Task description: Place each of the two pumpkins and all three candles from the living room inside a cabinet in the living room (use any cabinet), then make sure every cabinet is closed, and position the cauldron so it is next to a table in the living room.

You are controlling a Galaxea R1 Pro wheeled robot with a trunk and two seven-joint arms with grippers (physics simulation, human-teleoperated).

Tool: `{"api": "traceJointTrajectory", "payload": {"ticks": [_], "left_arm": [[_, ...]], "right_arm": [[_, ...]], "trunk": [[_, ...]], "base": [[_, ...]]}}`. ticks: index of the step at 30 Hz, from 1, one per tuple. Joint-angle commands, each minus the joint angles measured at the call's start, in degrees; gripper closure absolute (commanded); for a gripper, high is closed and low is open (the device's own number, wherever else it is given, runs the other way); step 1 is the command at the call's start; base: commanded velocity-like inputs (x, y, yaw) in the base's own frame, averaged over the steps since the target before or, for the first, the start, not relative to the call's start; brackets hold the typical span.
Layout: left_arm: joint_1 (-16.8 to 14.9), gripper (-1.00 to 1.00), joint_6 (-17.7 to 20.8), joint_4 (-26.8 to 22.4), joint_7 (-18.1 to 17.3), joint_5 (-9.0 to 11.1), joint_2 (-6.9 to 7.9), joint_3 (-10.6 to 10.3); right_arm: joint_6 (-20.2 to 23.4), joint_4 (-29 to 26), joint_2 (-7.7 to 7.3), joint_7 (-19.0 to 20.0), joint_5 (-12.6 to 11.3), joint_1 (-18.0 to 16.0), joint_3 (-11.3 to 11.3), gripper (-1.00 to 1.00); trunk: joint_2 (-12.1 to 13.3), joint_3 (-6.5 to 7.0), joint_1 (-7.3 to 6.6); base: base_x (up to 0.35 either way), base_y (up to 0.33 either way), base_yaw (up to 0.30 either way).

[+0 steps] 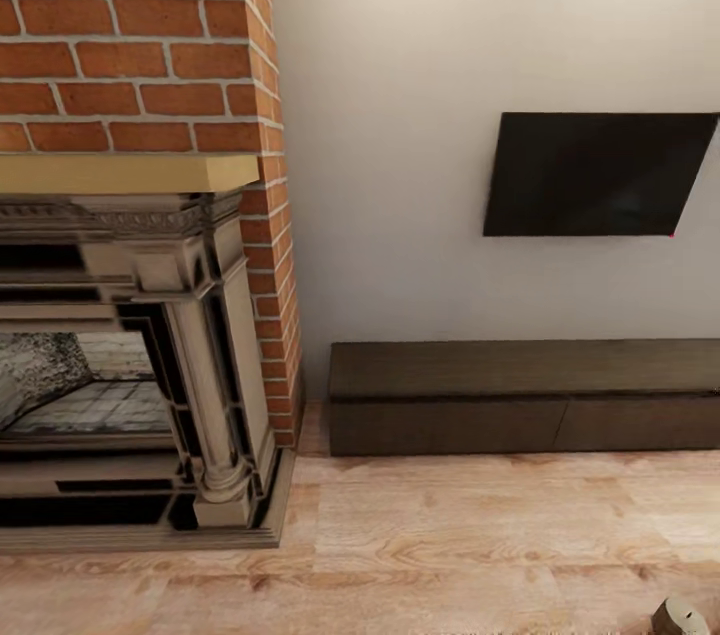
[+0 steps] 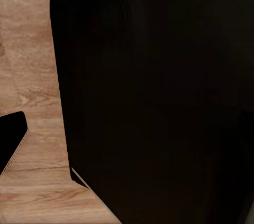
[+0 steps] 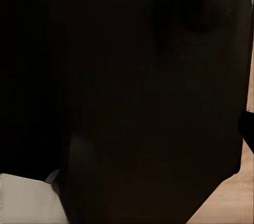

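The cabinet [image 1: 520, 390] is a long, low dark-brown unit standing against the white wall, right of the fireplace; its drawer fronts sit flush and shut and its flat top is bare. The pumpkins, two of the candles and the cauldron are out of view. In the left wrist view a broad black part of my own body [image 2: 159, 97] blocks most of the frame, with wooden floor [image 2: 32, 76] beside it. The right wrist view is likewise dark with my body [image 3: 127, 97]. One dark tip shows at the edge of each wrist view, too little to judge the jaws.
A brick fireplace [image 1: 130, 335] with a carved stone surround juts out at the left. A black television [image 1: 595, 175] hangs on the wall above the cabinet. Light wooden floor [image 1: 450, 535] lies in front. A small pale candle is cut off at the bottom right corner.
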Motion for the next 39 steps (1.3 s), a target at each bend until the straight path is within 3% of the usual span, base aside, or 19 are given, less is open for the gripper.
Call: {"api": "traceJointTrajectory", "payload": {"ticks": [1, 11, 20, 29, 31, 35, 39], "left_arm": [[-0.01, -1.0, -0.03, 0.01, 0.04, -0.04, 0.0, -0.05], [-0.01, -1.0, -0.05, 0.01, 0.03, 0.21, 0.0, 0.27], [-0.01, -1.0, 0.3, 0.01, -0.2, 0.44, -1.98, 0.71], [-0.01, -1.0, 0.34, -2.64, -0.63, 0.35, -1.73, 0.71], [-0.01, -1.0, 0.2, -5.19, -0.67, 0.24, -1.11, 0.54], [-0.01, -1.0, 0.93, -11.51, -0.64, 0.35, -0.37, 0.54], [-0.01, -1.0, 6.6, -21.58, -0.73, 0.57, 0.57, 0.75]], "right_arm": [[0.01, 0.0, 0.01, 0.04, -0.56, -0.01, -0.02, -1.0], [0.02, 0.0, 0.14, 0.04, -0.52, -0.01, -0.13, -1.0], [0.1, -0.01, 0.38, 0.04, -0.57, -0.01, -0.27, -1.0], [-1.9, -0.03, 0.41, 0.12, -0.57, -0.01, -0.21, -1.0], [-4.88, -0.14, 0.45, 0.13, -0.57, -0.01, -0.2, -1.0], [-6.16, -4.53, 0.64, 0.04, -0.53, -0.01, -0.19, -1.0], [-5.09, -11.82, 0.77, 0.04, -0.49, -0.01, -0.12, -1.0]], "trunk": [[-0.02, -0.03, 0.0], [-0.02, -0.03, 0.0], [-0.02, -0.03, 0.0], [-0.02, -0.03, 0.0], [-0.02, -0.03, 0.0], [-0.02, -0.03, 0.0], [-0.02, -0.03, 0.0]], "base": [[0.0, 0.0, -0.245], [0.0, 0.0, -0.039], [0.0, 0.0, -0.003], [0.0, 0.0, -0.109], [0.113, 0.0, -0.006], [0.139, 0.0, -0.001], [0.014, 0.0, 0.0]]}}
